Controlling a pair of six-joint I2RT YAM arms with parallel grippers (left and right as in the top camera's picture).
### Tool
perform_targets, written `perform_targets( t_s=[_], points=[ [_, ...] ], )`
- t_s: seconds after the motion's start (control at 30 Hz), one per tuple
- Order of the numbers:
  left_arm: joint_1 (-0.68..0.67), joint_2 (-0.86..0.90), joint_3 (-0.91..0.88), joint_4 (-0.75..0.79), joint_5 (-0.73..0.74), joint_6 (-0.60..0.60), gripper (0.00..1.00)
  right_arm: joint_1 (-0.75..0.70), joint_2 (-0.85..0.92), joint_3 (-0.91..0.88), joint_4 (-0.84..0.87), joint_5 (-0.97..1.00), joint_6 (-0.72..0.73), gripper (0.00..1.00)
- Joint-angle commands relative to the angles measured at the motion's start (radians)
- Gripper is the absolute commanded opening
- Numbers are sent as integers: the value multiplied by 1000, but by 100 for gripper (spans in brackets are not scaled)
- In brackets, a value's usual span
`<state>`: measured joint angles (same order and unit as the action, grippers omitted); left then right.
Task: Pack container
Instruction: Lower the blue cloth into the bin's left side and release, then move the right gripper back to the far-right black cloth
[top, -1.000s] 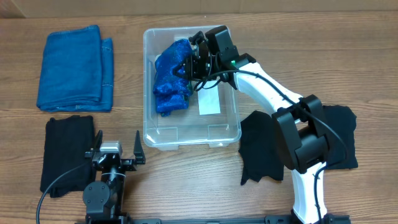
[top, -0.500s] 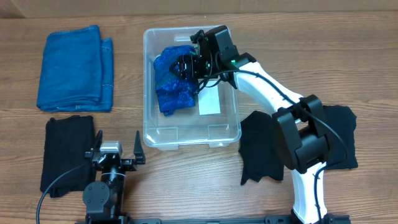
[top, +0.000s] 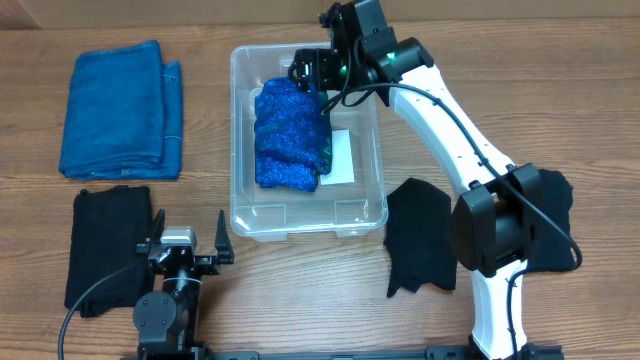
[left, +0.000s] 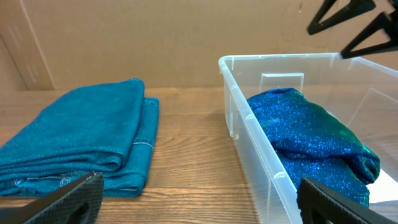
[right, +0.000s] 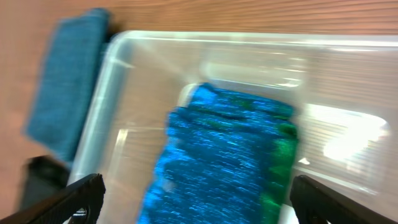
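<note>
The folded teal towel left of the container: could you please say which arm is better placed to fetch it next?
Probably left. The left gripper hangs open on the towel side; the right gripper is over the container.

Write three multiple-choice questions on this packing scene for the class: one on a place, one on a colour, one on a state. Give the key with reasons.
1. Where does the sparkly blue cloth lie?
A. inside the clear container
B. beneath it
C. beside it

2. What colour is the folded towel left of the container?
A. red
B. white
C. teal blue

3. How is the right gripper?
A. shut on the cloth
B. open, holding nothing
C. out of view

Key:
1 A, since the overhead view shows the container's walls on all sides of the cloth.
2 C, as the overhead and left wrist views both show it teal blue.
3 B, because its fingers stand wide apart above the container's far end, with the cloth lying free below.
</note>
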<state>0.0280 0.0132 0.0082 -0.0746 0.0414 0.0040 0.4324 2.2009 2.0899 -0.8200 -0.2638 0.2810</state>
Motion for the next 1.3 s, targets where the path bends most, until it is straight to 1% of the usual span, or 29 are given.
perform_targets(
  t_s=[0.0,0.1,0.23,0.33,0.43,0.53,0.73,0.9,0.93,1.07,1.13,1.2,1.23,1.27],
  points=[
    [6,-7,-3,0,0,19,100,-2,-13,57,-78,249,-43,100],
    [6,-7,-3,0,0,19,100,-3,-23,89,-162,382,-42,100],
    [6,-7,-3,0,0,19,100,-9,-53,137,-235,410,-39,100],
    [6,-7,-3,0,0,19,100,-16,-84,160,-301,477,-35,100],
    [6,-7,-3,0,0,19,100,-40,-124,176,-369,575,14,100],
    [6,-7,-3,0,0,19,100,-82,-180,187,-471,644,69,100],
    [6,-7,-3,0,0,19,100,-224,-298,187,-704,652,218,100],
    [6,-7,-3,0,0,19,100,-331,-332,187,-873,653,275,100],
    [6,-7,-3,0,0,19,100,-353,-334,178,-874,641,261,100],
    [6,-7,-3,0,0,19,100,-412,-342,142,-874,621,286,100],
    [6,-7,-3,0,0,19,100,-447,-342,119,-874,623,342,100],
    [6,-7,-3,0,0,19,100,-484,-342,91,-874,638,431,100],
    [6,-7,-3,0,0,19,100,-504,-342,75,-874,654,494,100],
    [6,-7,-3,0,0,19,100,-534,-342,48,-874,670,594,100]
  ],
)
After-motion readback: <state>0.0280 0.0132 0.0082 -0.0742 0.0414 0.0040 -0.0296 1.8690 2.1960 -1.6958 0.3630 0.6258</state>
